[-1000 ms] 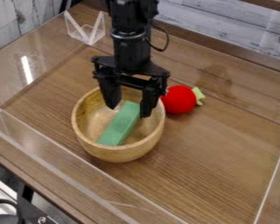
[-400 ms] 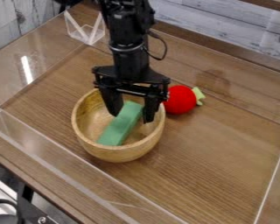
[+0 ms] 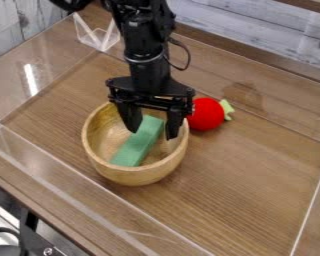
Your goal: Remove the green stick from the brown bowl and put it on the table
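The claw [image 3: 151, 122] is open around the green stick's [image 3: 136, 146] upper end (contact unclear).

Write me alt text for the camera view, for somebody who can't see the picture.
A black robot gripper points down into a brown bowl, jaws open on either side of the upper end of a green stick that leans inside the bowl. The bowl sits on a wood-grain table edged by clear walls, and a red round toy lies beside the bowl.

Behind the arm is a pale wooden plank wall [image 3: 276, 35]. Bright light shines on clear plastic walls [image 3: 29, 60].
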Robot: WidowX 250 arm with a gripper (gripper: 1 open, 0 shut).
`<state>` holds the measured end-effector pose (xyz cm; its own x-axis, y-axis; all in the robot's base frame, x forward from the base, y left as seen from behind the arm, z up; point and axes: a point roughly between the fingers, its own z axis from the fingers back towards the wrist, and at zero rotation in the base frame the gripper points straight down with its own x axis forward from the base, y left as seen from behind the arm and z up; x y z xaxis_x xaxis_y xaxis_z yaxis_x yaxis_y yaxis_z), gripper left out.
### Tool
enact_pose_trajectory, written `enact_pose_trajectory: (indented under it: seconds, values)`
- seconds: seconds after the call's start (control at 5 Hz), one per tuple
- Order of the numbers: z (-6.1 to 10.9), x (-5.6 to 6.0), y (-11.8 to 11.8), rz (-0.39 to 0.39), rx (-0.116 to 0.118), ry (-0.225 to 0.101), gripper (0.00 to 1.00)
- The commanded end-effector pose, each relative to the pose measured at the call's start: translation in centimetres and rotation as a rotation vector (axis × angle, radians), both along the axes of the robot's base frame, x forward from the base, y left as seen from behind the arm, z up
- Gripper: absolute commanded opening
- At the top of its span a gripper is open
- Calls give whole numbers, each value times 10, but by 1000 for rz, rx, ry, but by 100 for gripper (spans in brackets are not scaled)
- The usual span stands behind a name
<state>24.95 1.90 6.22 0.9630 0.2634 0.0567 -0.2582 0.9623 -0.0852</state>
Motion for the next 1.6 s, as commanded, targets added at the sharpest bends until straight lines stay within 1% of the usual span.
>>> enact_pose_trajectory:
  seconds: [0.0, 0.6, 1.4]
  values:
    - [9, 6, 3, 8, 6, -53, 100]
    - [2, 8, 3, 9, 12, -57, 100]
    - [0, 8, 3, 3, 18, -64, 100]
